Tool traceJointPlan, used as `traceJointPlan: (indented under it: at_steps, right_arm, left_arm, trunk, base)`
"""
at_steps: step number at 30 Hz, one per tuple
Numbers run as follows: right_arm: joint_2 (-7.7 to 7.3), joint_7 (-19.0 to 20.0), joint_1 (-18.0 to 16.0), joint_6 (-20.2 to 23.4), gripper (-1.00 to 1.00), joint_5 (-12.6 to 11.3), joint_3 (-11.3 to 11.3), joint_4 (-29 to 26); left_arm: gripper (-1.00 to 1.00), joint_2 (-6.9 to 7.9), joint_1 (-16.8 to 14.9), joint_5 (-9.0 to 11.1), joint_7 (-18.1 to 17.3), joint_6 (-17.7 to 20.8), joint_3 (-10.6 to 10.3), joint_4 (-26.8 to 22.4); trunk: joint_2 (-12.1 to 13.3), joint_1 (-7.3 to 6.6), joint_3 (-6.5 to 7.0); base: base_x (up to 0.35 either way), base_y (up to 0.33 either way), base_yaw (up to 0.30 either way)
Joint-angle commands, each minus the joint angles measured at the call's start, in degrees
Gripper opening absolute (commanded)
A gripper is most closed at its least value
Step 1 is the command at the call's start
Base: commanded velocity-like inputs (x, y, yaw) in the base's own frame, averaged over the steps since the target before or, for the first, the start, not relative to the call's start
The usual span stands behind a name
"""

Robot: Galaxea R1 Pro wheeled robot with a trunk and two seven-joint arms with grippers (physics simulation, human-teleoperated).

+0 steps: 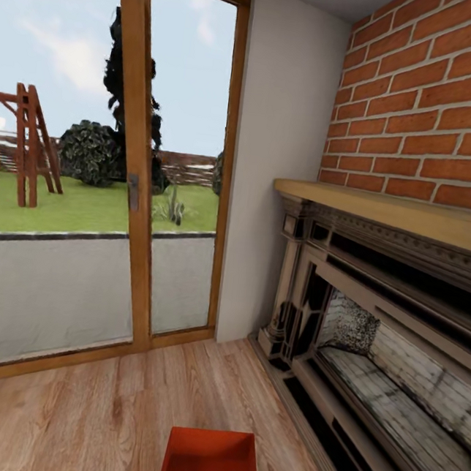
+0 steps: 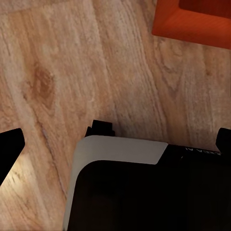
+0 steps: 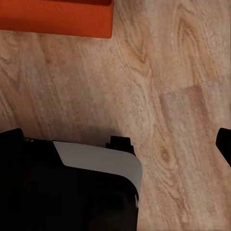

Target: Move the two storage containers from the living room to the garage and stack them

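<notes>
One orange-red storage container (image 1: pixel 211 465) sits on the light wood-plank floor of the living room, right below me at the bottom edge of the head view. Its open top faces up, and I see nothing inside it. A corner of the container (image 2: pixel 192 21) shows in the left wrist view, and a side wall of the container (image 3: pixel 55 19) in the right wrist view. My left gripper (image 2: pixel 118 142) hangs open above the floor, clear of the box. My right gripper (image 3: pixel 118 139) also hangs open and apart from the box, holding nothing.
Glass doors with a wooden frame (image 1: pixel 135 179) stand ahead on the left, with a garden beyond. An ornate fireplace (image 1: pixel 385 335) under red brick (image 1: pixel 436 105) fills the right side. My white and black base (image 2: pixel 120 154) shows under both wrists.
</notes>
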Motion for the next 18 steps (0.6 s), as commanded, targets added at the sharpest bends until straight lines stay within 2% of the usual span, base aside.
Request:
traceJointPlan:
  at_steps: [1,18]
  right_arm:
    - [0.03,0.2,-0.1,-0.3,1.00,-0.6,0.5,0.2]
    - [-0.06,0.2,-0.1,-0.3,1.00,-0.6,0.4,0.2]
  left_arm:
    - [1.00,0.02,-0.1,0.5,-0.2,0.0,-0.1,0.0]
    - [1.00,0.02,0.0,0.5,-0.2,0.0,-0.1,0.0]
  trunk:
    - [0.0,0.00,-0.16]
    - [0.0,0.00,-1.69]
  base:
    - [0.000,0.000,0.000]
    - [0.000,0.000,0.000]
